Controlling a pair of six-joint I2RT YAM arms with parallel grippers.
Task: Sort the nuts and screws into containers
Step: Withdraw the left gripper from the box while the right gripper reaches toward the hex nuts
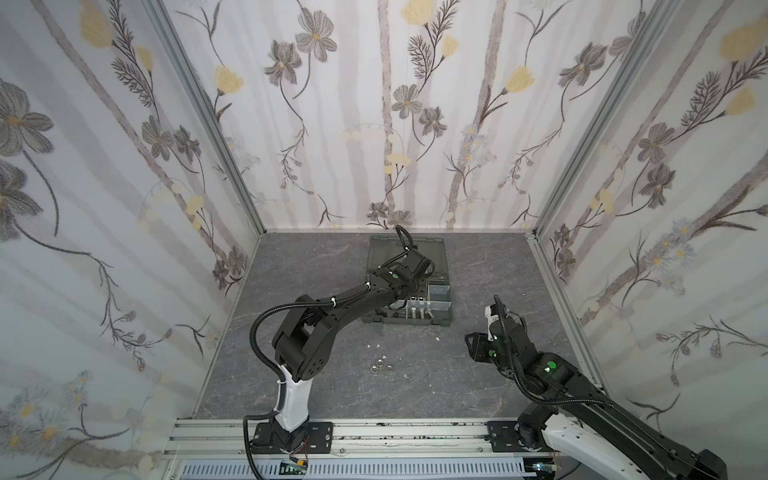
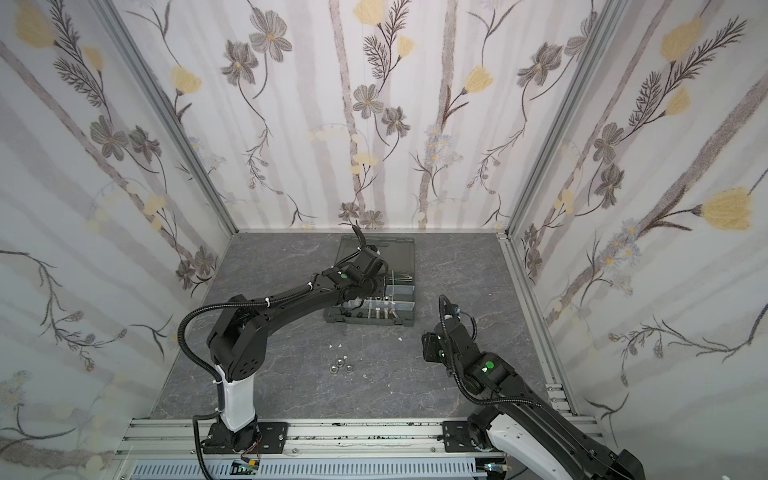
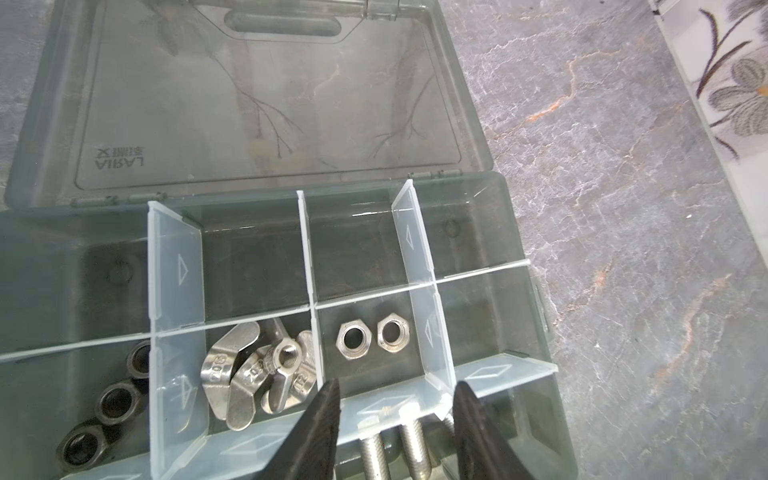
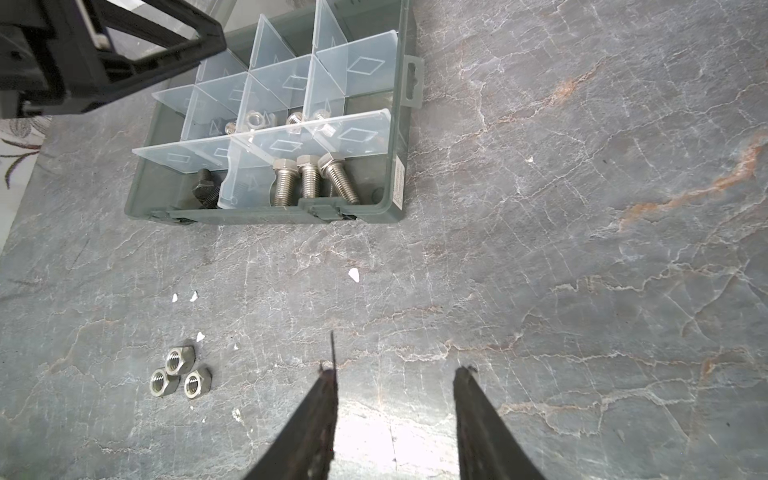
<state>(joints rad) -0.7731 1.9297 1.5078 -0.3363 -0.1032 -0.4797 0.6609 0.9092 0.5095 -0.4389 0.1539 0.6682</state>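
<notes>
Nuts [image 4: 180,372], three small silver hexagons, lie on the grey table [image 4: 582,291], off to the left of the right gripper [image 4: 395,374], whose jaws stand apart, empty; hard, light, slippery, likely best pinched across opposite flats; left gripper [image 3: 395,386] gapes empty over the dark grey plastic organiser case [image 3: 536,345].

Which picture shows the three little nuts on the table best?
The right wrist view: the three silver nuts lie close and sharp, holes showing. In both top views they are only tiny shiny dots. The left wrist view misses them.
</notes>
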